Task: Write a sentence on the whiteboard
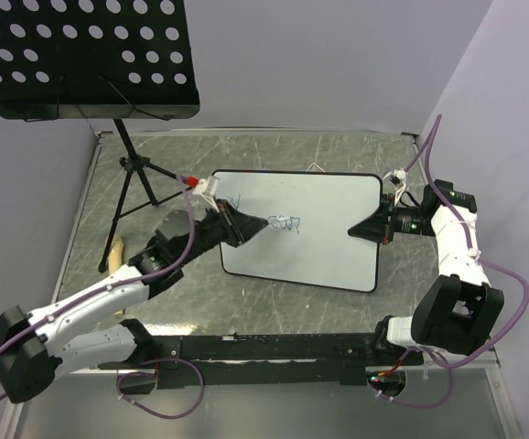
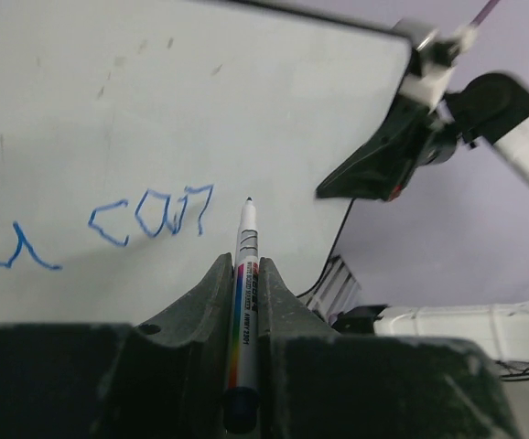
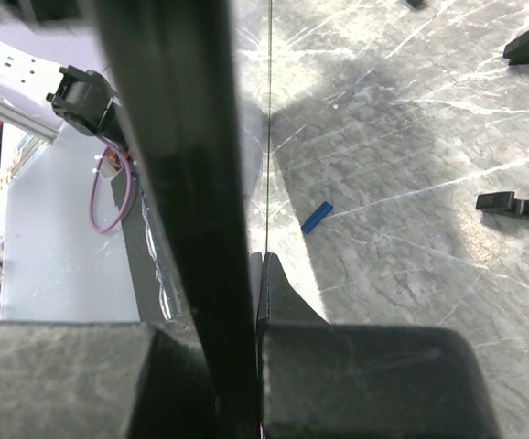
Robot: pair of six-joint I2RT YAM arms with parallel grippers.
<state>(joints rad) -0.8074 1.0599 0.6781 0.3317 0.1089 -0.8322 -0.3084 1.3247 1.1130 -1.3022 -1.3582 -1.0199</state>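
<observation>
- Centrally on the table (image 1: 264, 155), the whiteboard (image 1: 333, 251): glossy white, rectangular, rounded at the corners, edged with a thin black frame.
- Across its left half, the sentence (image 2: 150, 218): thin, angular blue strokes, readable in the left wrist view as a "u" and then "can".
- Over the board's left part, the left gripper (image 1: 246, 224): dark, matte, wedge-shaped fingers drawn narrow around the marker (image 2: 246, 229).
- Slim white barrel with a rainbow stripe and fine print, dark tip aimed at the board just right of "can"; contact with the surface impossible to tell.
- At the board's right edge, the right gripper (image 1: 367, 231), pinched closed on that edge; in the right wrist view, the black frame running edge-on between the fingers and hiding much of the left side.
- Under everything, a grey marbled tabletop, streaked with white veins, with a dull sheen.
- At the far left, a black perforated tray (image 1: 81, 55) on a thin tripod (image 1: 134, 183), overhanging the table corner; tripod legs near the board's far-left corner.
- On the tabletop in the right wrist view, a small blue piece (image 3: 317, 217); further right, flat black pieces (image 3: 516, 206).
- Along both white arms, looping purple cables (image 1: 512, 293).
</observation>
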